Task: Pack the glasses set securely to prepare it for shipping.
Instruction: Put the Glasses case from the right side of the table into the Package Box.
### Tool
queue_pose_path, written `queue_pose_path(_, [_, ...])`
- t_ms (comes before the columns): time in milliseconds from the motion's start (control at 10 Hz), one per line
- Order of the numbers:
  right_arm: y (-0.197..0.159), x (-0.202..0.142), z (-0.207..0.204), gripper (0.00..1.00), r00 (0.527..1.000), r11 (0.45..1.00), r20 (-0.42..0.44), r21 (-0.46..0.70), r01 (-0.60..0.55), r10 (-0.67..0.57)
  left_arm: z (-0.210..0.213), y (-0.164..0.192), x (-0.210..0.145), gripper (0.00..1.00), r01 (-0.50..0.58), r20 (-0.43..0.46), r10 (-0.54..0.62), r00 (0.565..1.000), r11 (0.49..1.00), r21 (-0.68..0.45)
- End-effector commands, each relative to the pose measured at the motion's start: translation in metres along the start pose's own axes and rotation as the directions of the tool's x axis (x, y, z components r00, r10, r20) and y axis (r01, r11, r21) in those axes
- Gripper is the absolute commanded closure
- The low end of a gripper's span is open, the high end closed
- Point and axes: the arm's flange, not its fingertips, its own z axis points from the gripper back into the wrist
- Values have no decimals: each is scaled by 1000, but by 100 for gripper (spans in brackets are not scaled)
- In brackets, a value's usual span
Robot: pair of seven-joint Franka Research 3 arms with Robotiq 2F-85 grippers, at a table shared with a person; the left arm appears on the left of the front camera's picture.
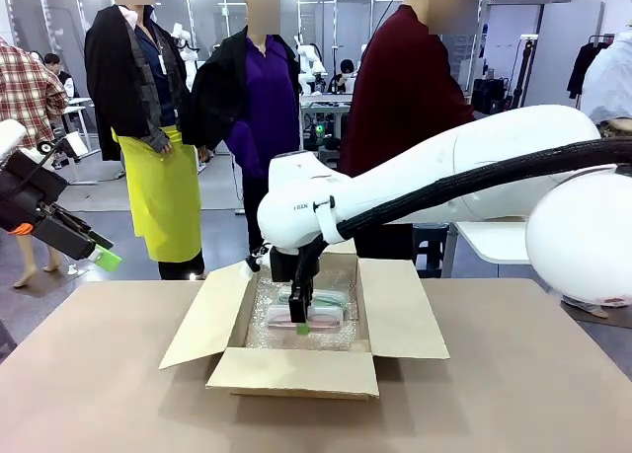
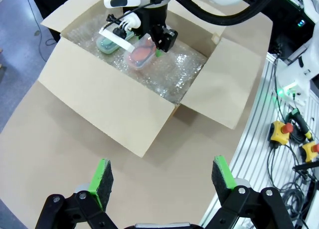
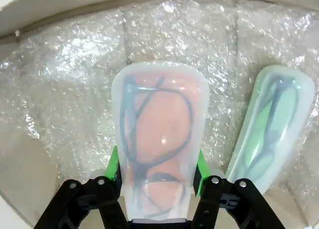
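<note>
Inside the cardboard box (image 1: pixel 294 370), on its bubble wrap lining (image 3: pixel 65 89), the pink case (image 3: pixel 159 134) lies just beside the mint green case (image 3: pixel 271 124). The right claw (image 3: pixel 157 171) reaches down into the box, its green pads (image 3: pixel 114 170) against the pink case's sides (pinching or merely flanking, I cannot tell). The left claw (image 2: pixel 162 176) hangs spread wide, outside the box, above the desk (image 2: pixel 60 154).

- A cardboard box (image 1: pixel 296 369) sits mid-table (image 1: pixel 99 394), its flaps spread outward.
- Bubble wrap (image 3: pixel 65 89) covers the box floor.
- On the wrap, the near glasses case (image 1: pixel 321 318) lies between the right gripper's (image 1: pixel 301 327) fingers.
- The far glasses case (image 1: pixel 331 297) lies just behind it.
</note>
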Motion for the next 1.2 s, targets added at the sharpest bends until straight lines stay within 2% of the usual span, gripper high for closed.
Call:
queue_pose_path(0, [4,-13,12,11,1000,999,21,26,-23,22,2,0,-1,0,15,20,-14,1000,1000,-23])
queue_pose_path(100, [6,-15,16,0,999,1000,31,22,-19,19,2,0,-1,0,15,20,-14,1000,1000,-23])
queue_pose_path(600, [6,-22,24,0,998,1000,57,15,-12,11,2,0,-1,0,15,20,-14,1000,1000,-23])
queue_pose_path(700, [0,-10,18,0,1000,1000,27,8,-2,2,2,0,-1,0,15,20,-14,1000,1000,-23])
queue_pose_path(1100, [0,-10,18,0,1000,1000,27,8,-2,2,2,0,-1,0,15,20,-14,1000,1000,-23])
